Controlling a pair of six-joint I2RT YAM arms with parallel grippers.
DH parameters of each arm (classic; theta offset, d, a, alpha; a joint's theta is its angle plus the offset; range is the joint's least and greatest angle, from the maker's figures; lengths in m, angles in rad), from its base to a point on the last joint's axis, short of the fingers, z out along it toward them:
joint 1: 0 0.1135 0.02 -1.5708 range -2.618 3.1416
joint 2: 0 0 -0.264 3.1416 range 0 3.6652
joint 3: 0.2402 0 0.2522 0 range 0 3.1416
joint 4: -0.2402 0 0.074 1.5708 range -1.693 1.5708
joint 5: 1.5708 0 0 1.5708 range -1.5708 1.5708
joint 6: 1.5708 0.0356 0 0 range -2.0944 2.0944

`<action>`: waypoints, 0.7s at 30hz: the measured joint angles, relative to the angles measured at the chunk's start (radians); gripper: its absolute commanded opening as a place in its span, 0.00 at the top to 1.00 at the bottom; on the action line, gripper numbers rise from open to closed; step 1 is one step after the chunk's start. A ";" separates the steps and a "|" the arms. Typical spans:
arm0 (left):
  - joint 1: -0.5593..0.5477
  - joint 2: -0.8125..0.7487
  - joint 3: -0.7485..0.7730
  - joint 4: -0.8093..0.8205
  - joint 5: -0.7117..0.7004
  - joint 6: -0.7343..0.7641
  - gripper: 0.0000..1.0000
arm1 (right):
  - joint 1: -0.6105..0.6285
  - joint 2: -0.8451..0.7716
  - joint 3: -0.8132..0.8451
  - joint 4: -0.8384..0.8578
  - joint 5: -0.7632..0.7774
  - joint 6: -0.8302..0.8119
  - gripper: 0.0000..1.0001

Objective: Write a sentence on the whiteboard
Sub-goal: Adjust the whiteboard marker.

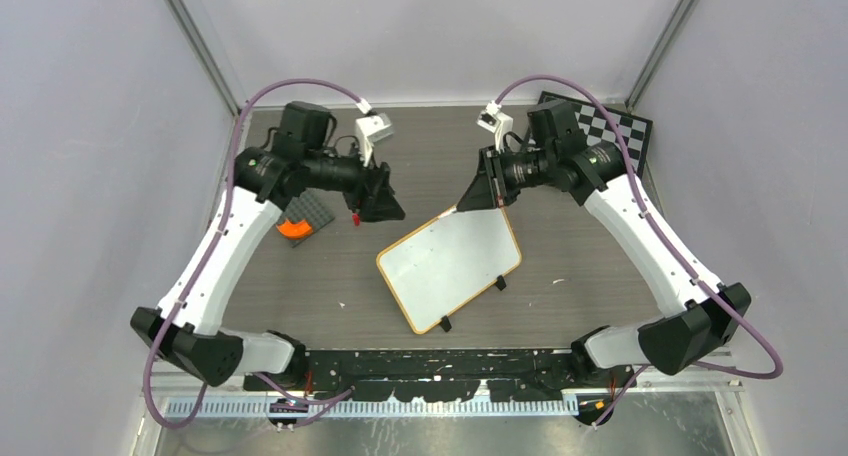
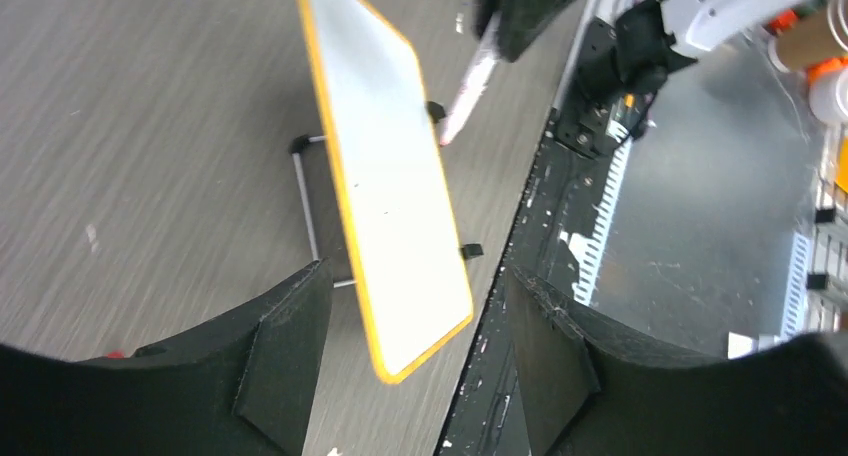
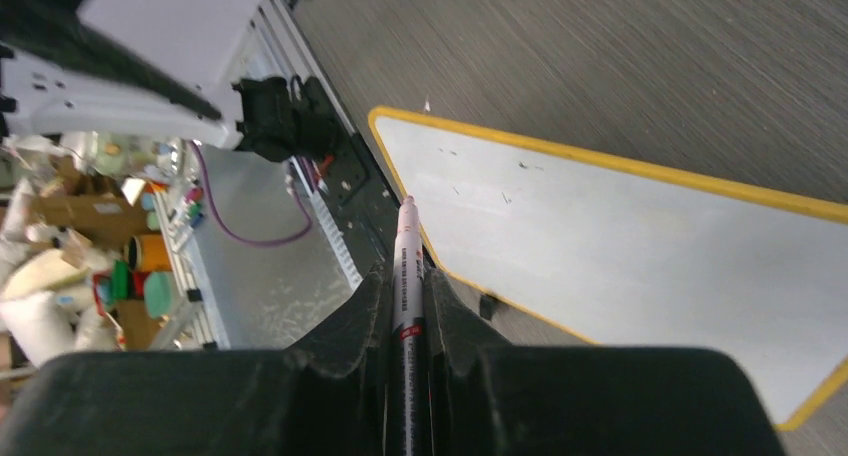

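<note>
We held the slim white marker pen (image 3: 407, 246) clamped in our right gripper (image 3: 408, 282), tip forward, we judged so it could reach the small white orange-rimmed whiteboard (image 1: 450, 261) lying mid-scene between both arms. Its face showed no sentence yet. Our left gripper (image 1: 382, 206) hung just left of the board's far corner, jaws apart and empty, probably about to uncap the marker.

whiteboard (image 1: 450, 264) sitting skewed mid-table, bare table (image 1: 600, 266) lying open on both sides, right gripper (image 1: 480, 196) pinching marker (image 3: 407, 266) crowding the board's far corner, left gripper (image 1: 380, 209) hovering nearby, grey-and-orange block (image 1: 302, 219) sitting under left arm, checkered board (image 1: 620, 131) occupying far right corner
</note>
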 measured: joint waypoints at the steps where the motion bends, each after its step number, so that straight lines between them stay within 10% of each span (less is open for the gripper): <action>1: -0.040 0.008 0.005 0.004 0.014 0.008 0.35 | 0.001 0.004 0.000 0.024 -0.005 0.035 1.00; 11: -0.293 0.141 0.037 0.010 -0.126 0.113 0.45 | 0.029 0.015 -0.033 0.199 -0.042 0.283 1.00; 21: -0.365 0.140 0.039 0.022 -0.209 0.208 0.86 | 0.052 0.031 -0.063 0.233 -0.076 0.367 1.00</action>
